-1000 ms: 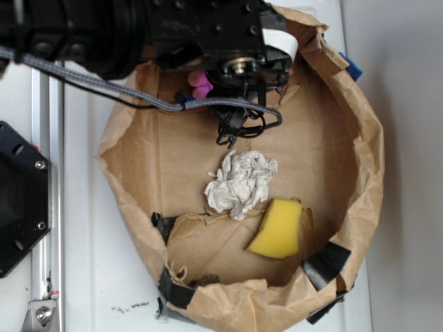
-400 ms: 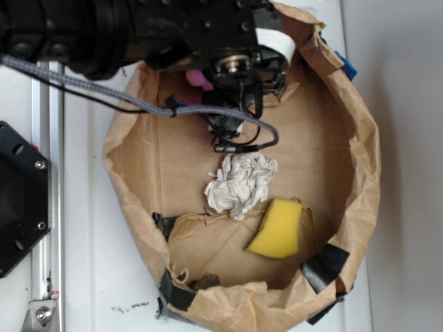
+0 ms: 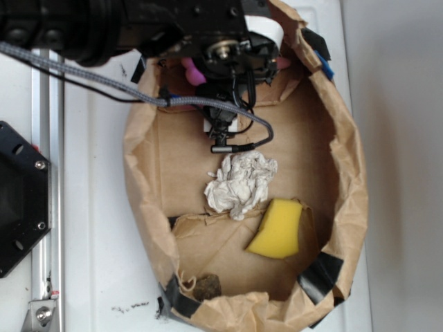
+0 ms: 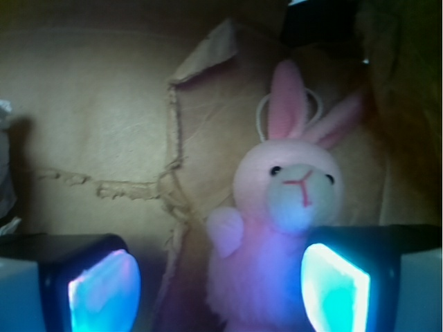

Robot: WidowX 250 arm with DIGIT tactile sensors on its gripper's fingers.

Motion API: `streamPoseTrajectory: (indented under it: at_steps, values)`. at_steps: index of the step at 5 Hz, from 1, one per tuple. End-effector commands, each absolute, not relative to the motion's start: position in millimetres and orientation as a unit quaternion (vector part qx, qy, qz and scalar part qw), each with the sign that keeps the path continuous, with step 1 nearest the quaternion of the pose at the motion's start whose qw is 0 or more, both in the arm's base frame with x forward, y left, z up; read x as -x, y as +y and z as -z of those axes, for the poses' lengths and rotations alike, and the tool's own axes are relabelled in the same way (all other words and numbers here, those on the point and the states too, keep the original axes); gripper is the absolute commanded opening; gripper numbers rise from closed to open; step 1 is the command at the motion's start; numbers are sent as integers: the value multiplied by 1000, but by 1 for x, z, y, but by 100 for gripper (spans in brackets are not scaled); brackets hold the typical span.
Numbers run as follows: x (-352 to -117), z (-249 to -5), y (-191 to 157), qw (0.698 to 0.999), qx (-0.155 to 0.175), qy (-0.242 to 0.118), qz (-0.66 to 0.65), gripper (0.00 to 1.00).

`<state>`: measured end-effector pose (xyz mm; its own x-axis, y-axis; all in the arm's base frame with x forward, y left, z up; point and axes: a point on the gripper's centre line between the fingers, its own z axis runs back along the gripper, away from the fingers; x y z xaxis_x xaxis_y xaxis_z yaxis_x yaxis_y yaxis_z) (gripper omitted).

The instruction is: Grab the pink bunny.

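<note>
Because the pink bunny (image 4: 284, 228) lies on the bottom near the back end of the brown paper bag (image 3: 349, 207), your arm reaches in over the top edge of the exterior view and hides most of the toy there, leaving only a scrap of pink (image 3: 192, 69) beside the wrist housing. In the wrist view you see why the approach is nearly straight down: the bunny lies face up on the paper, so the gripper (image 4: 221, 283) faces it from above with its jaws spread wide and nothing between them yet. Note that the bunny is off centre, its body just beside the right-hand lit pad (image 4: 333, 287) and overlapping that pad's edge in the picture, while the other pad (image 4: 104, 287) stands well apart from it with bare paper behind. You probably need to shift sideways so the plush body sits between both pads before you close, otherwise one finger may simply push it along the bottom. The crumpled paper wad (image 3: 240, 183) and the yellow sponge (image 3: 278, 229) lie nearer the middle of the bag, clear of your line.
</note>
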<state>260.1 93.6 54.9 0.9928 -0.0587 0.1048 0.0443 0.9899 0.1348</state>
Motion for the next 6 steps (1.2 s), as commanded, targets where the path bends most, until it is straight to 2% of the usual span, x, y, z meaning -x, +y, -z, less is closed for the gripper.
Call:
streamPoseTrajectory:
  at_steps: [1,3,4,5,6]
  values:
    - [-257,-71,111,993,-61,-86,-49,100]
    - [-257,-71,115,993,-61,-87,-60,100]
    - [-258,-79,125,989,-86,-90,-75,100]
    - [-261,-80,133,989,-102,-74,-79,100]
    - [-268,-66,140,989,-105,-54,-83,100]
